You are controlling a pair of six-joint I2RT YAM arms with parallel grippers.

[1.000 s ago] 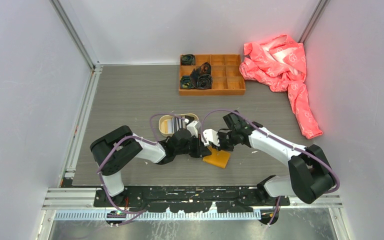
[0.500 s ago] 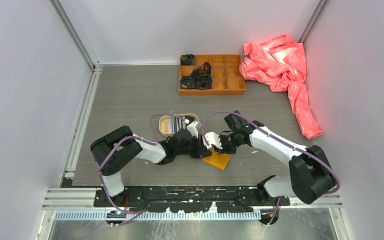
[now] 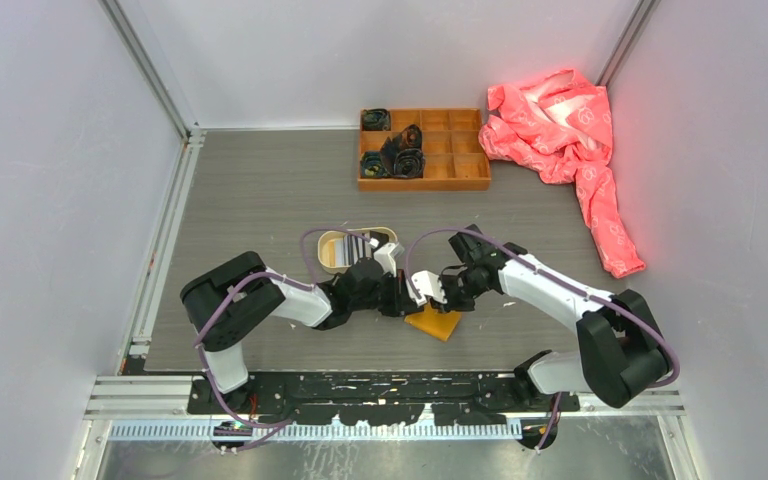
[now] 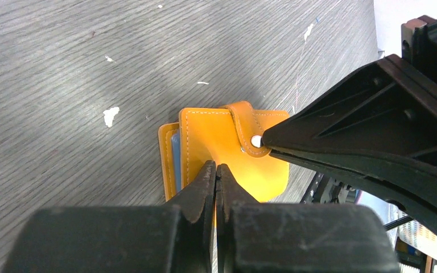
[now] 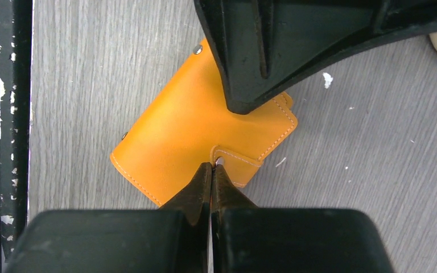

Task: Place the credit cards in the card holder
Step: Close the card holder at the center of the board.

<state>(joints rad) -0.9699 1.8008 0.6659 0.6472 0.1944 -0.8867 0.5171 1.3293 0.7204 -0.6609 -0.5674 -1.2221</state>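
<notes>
The mustard-orange card holder lies folded on the grey table between both arms. In the left wrist view the card holder shows a pale blue edge between its flaps. My left gripper is shut, with its tips down on the cover. My right gripper is shut too, its tips at the snap of the strap. Neither gripper holds anything that I can see. Striped credit cards sit in the oval tan tray behind the left gripper.
An orange wooden compartment box with dark rolled items stands at the back. A pink cloth lies at the back right. The table's near edge with its black rail runs close to the holder. White flecks dot the table.
My right gripper has shut fully and moved slightly toward the table's near edge, onto the holder's strap. The left arm has stayed in place.
</notes>
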